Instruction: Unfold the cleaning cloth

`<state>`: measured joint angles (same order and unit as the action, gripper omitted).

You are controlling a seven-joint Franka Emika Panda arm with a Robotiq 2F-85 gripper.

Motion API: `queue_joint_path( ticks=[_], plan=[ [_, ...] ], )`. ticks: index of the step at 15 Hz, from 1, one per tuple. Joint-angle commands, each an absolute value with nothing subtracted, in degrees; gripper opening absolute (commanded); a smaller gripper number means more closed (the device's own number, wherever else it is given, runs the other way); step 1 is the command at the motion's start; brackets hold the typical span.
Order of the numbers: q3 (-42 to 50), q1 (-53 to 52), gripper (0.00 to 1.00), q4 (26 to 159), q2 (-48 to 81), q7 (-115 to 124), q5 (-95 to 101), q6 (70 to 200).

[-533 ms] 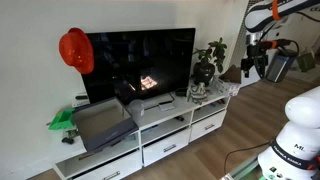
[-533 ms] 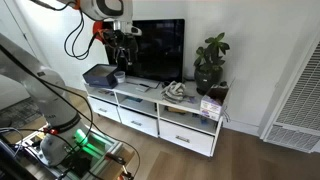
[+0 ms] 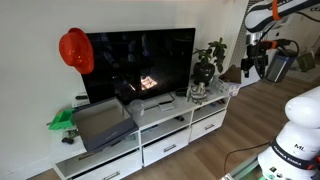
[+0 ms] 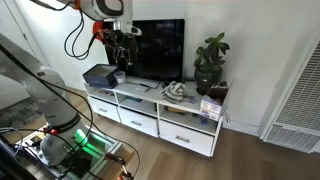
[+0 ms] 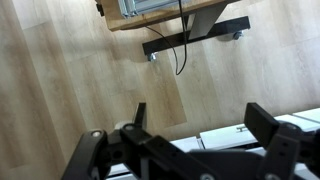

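A crumpled grey-white cloth [image 4: 175, 91] lies on top of the white TV cabinet [image 4: 150, 100], next to a potted plant [image 4: 211, 62]; it also shows in an exterior view [image 3: 200, 92]. My gripper [image 4: 118, 58] hangs in the air well above floor level, away from the cloth, and shows at the far right in an exterior view [image 3: 251, 68]. In the wrist view the gripper [image 5: 205, 125] is open and empty, with wooden floor and a bit of the white drawers [image 5: 245, 133] between its fingers. The cloth is not in the wrist view.
A black TV [image 3: 140, 62] stands on the cabinet. A grey box-like item [image 3: 100, 122] sits at one end, with a green object [image 3: 62, 120] and a red hat [image 3: 75, 50] nearby. A wheeled desk base [image 5: 190, 38] stands on the floor.
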<state>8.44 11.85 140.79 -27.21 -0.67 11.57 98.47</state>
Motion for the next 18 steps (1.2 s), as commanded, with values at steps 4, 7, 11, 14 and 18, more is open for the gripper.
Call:
queue_joint_path(
  ticks=[4,7,11,14,18],
  plan=[
    [8.79,11.45,1.00,140.65,-27.21,-0.56,11.69,98.27],
    [8.41,11.44,1.00,140.25,-25.76,0.35,12.22,99.24],
    [8.16,10.38,1.00,138.92,-18.45,0.97,12.11,110.18],
    [7.25,10.26,1.00,138.04,-11.17,2.60,13.75,120.46],
    [6.68,9.84,1.00,132.79,0.88,3.31,15.92,128.82]
  ],
)
